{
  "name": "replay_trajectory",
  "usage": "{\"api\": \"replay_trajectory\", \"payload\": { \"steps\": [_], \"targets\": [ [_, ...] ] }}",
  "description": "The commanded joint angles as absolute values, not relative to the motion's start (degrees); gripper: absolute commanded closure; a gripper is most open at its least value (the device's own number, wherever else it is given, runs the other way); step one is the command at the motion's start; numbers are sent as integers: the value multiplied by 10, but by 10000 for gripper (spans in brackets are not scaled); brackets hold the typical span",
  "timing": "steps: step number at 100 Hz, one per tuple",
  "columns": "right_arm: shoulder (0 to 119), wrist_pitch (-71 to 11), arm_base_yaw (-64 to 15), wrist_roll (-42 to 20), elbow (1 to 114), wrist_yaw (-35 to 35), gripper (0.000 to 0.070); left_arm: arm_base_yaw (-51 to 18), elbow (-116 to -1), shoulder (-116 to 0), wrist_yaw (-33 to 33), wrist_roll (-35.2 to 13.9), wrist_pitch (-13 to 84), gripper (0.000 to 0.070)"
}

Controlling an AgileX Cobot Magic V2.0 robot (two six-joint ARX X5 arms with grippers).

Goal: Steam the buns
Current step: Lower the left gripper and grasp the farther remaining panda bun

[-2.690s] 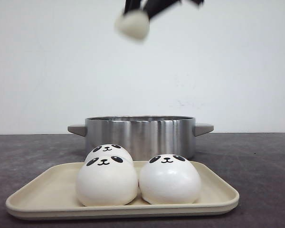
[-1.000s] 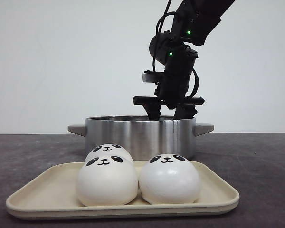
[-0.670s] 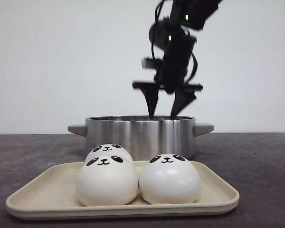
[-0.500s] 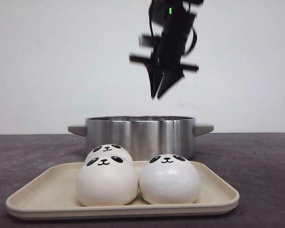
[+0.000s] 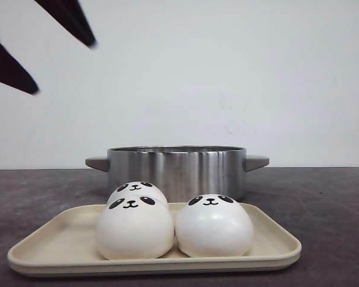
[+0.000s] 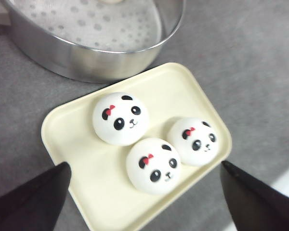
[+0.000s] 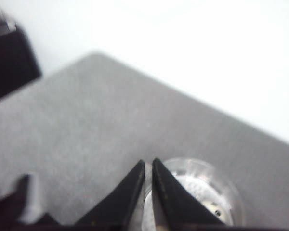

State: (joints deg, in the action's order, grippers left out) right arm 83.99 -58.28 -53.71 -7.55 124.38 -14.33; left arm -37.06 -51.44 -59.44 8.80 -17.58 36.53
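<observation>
Matte black, tapered, pointed fingers (image 6: pixel 29 195)

– What sits below the left gripper's fingers?
– Three glossy white panda buns (image 6: pixel 120 118), smooth, on a matt cream plastic tray (image 6: pixel 62 139)

– Beyond them?
– A brushed steel pot (image 5: pixel 176 170), on a matt, grainy grey tabletop (image 5: pixel 323 197)
</observation>
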Motion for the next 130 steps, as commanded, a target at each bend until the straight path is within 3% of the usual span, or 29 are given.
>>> {"api": "replay_trajectory", "payload": {
  "steps": [1,14,50,87,95,110,115,120,130],
  "targets": [
    [830,-586,-564,-92,1254,-158,683,-378,-538,-636,83,-177,360,103],
    [779,-590,-595,-104,1254,-166,683,-380,-575,-721,86,-204,367,104],
    [701,-658,-607,-130,1254,-212,683,-385,-653,-892,88,-202,367,104],
    [691,-710,-607,-147,1254,-228,683,-387,-672,-990,83,-203,364,118],
    [692,-712,-607,-147,1254,-228,683,-387,-672,-1001,69,-203,362,158],
    [692,-712,-607,-147,1254,-228,683,-387,-672,-1008,42,-204,360,165],
    [692,-712,-607,-146,1254,-229,683,-387,-672,-1008,33,-204,360,214],
    [692,-712,-607,-146,1254,-230,683,-387,-672,-1008,25,-204,361,321],
    [692,-713,-607,-146,1254,-230,683,-387,-672,-1008,25,-201,365,700]
  ]
}}
